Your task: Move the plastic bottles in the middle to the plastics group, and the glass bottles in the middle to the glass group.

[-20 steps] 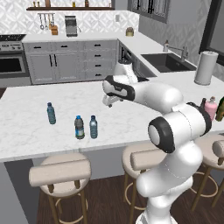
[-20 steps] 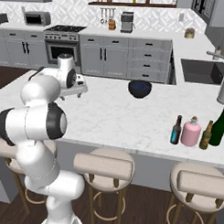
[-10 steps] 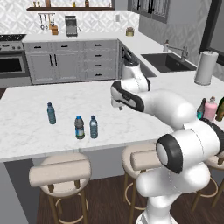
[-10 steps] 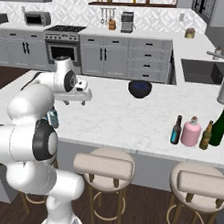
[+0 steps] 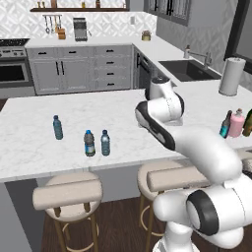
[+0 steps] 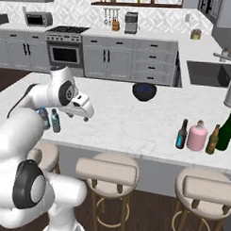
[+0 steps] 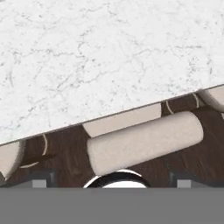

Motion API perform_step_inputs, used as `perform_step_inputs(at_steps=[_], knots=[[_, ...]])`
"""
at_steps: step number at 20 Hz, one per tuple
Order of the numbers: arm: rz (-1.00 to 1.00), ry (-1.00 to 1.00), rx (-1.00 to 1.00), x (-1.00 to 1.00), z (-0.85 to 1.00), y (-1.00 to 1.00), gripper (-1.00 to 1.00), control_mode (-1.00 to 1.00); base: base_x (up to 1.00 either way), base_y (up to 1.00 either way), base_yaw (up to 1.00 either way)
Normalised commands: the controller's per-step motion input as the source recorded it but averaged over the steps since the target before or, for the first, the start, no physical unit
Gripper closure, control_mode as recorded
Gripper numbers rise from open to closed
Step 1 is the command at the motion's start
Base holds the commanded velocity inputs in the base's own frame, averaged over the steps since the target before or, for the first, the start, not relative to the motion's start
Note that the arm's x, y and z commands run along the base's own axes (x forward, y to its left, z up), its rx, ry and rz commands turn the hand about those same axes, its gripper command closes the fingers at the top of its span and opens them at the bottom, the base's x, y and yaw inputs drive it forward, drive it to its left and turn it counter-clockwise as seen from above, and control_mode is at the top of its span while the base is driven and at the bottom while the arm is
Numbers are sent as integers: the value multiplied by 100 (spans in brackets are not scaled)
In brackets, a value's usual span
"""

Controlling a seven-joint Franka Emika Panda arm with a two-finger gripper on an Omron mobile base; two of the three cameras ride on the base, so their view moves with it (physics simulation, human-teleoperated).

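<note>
The white arm (image 6: 30, 119) rises from the base, bends at the elbow and reaches forward over the marble island counter (image 5: 29, 142). It ends in the gripper (image 6: 85, 114), which hangs above bare counter near the front edge, pointed down and touching nothing. The jaws stand released at full spread and hold nothing; in the hand view the finger tips frame marble, the counter edge and a padded stool (image 7: 144, 140) below.

In the left base view, three small blue-capped bottles stand upright at the counter's left. The slim clear water bottle (image 5: 57, 127) stands alone, well apart from the gripper. Nearer the front edge stand the bottle with a dark label band (image 5: 89, 143) and, just beside it, the pale teal-blue bottle (image 5: 105, 142).

At the counter's right end, in the right base view, four glass bottles stand close together: the dark bottle with a teal lower part (image 6: 182, 135), the squat pink bottle (image 6: 198, 136), a small brown bottle (image 6: 212, 139) and the olive-green bottle (image 6: 226, 131). A dark bowl (image 6: 144, 91) sits farther back on the counter.
</note>
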Motion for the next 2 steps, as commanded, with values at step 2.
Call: perform_step_inputs(at_steps=[2], knots=[[-1,-17,3,-87,7,-34,-100,-100,0,0,0]])
